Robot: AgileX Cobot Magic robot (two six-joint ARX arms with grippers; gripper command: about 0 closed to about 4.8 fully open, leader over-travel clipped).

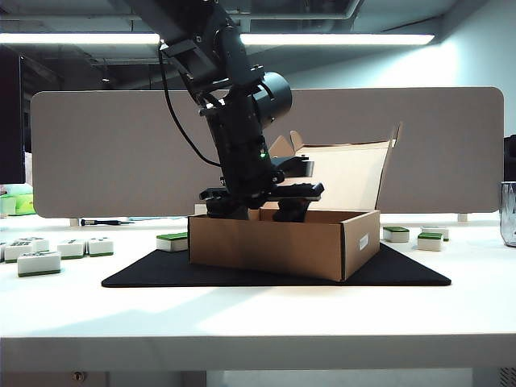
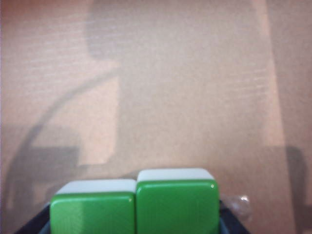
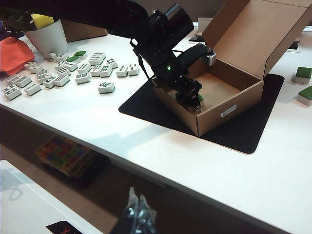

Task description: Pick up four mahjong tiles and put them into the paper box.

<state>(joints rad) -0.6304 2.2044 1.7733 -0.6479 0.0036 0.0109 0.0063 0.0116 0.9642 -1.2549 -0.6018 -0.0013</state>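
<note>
Exterior: left gripper (image 1: 260, 211) was dipped inside the paper box (image 1: 282, 240), centre frame; jaws hidden by the wall.

Left wrist: two mahjong tiles (image 2: 135, 205) sat side by side between the jaws at bottom centre, over the box floor; clamped or let go, couldn't tell.

Right wrist: right gripper (image 3: 136, 215), bottom edge, was together, empty, parked off the table.

Placing step; next call: release fully, lift clear.

The left arm (image 1: 238, 121) is matte black and blocky, with a round black camera housing at its wrist, a looping black cable, a small green light, and a black left gripper (image 1: 260, 211).
</note>
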